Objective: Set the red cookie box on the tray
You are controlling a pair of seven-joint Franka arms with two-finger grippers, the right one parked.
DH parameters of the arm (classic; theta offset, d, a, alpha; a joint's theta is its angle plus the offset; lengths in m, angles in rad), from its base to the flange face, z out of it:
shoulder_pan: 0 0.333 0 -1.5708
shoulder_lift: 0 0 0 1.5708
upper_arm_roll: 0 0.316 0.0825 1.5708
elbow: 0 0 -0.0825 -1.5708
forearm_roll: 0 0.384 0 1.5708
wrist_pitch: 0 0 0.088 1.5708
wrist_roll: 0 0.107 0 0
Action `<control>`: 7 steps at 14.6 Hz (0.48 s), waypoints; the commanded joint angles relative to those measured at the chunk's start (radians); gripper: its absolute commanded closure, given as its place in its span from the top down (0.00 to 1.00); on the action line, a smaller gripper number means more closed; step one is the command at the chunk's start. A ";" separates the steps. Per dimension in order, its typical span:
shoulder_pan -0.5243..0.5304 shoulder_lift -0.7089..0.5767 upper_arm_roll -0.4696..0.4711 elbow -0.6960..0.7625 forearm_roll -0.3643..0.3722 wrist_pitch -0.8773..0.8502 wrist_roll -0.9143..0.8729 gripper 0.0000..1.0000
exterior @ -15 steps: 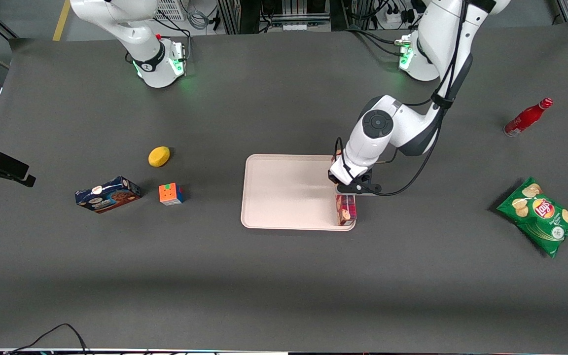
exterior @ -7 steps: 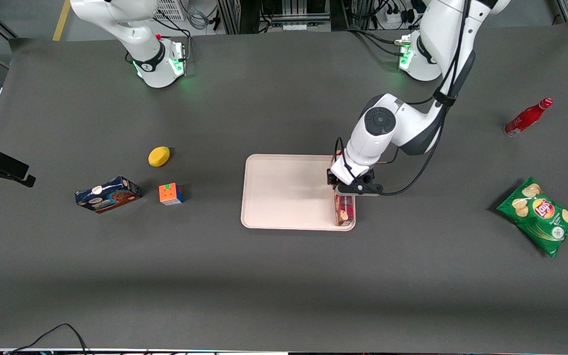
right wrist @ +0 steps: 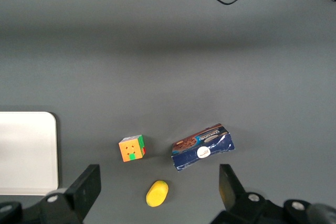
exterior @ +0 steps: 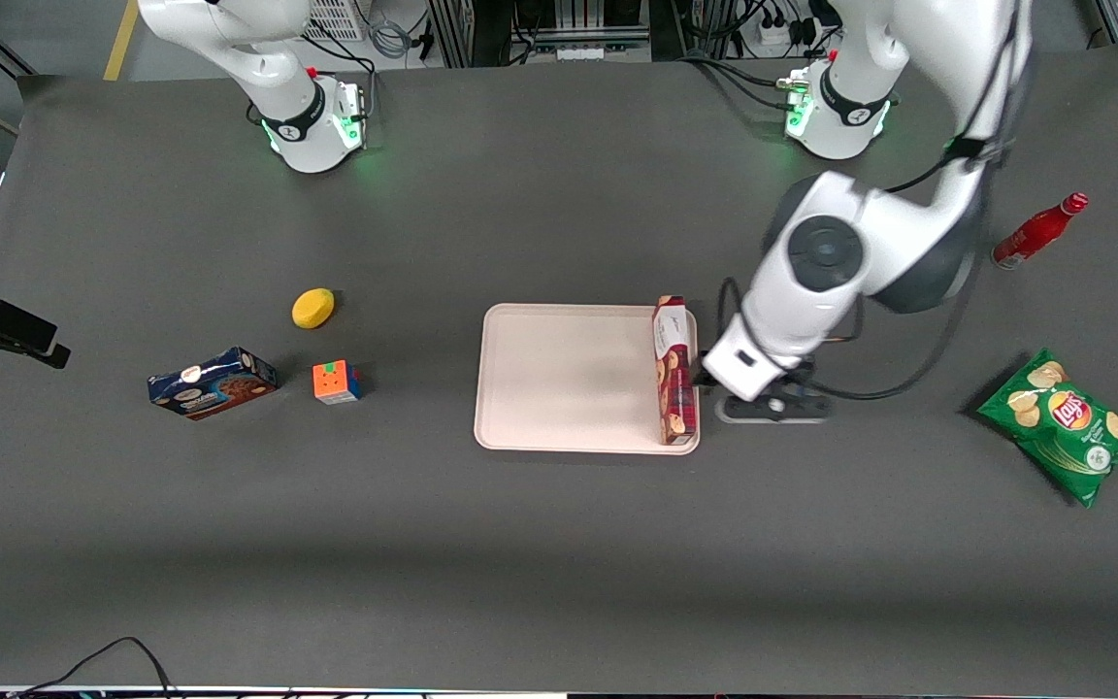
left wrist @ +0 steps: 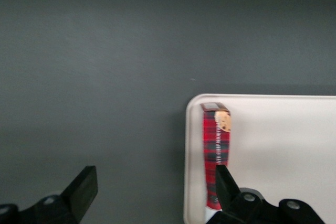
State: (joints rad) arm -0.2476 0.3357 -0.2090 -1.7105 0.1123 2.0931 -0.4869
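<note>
Your red cookie box [exterior: 674, 370] stands on edge along the tray's [exterior: 559, 379] rim nearest the working arm, just beside your gripper [exterior: 771, 406], empty, fingers [left wrist: 84, 187] spread wide, above the table [exterior: 559, 544].

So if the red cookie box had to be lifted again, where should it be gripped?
Probably across its narrow width near mid-length, coming from above: the red cookie box stands on a long thin edge along the tray rim. The open tool hovers beside it over the table.
</note>
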 commanded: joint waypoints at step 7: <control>0.238 -0.256 0.068 0.109 -0.132 -0.359 0.352 1.00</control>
State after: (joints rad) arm -0.0526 0.1785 -0.1394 -1.5845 -0.0035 1.8212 -0.1764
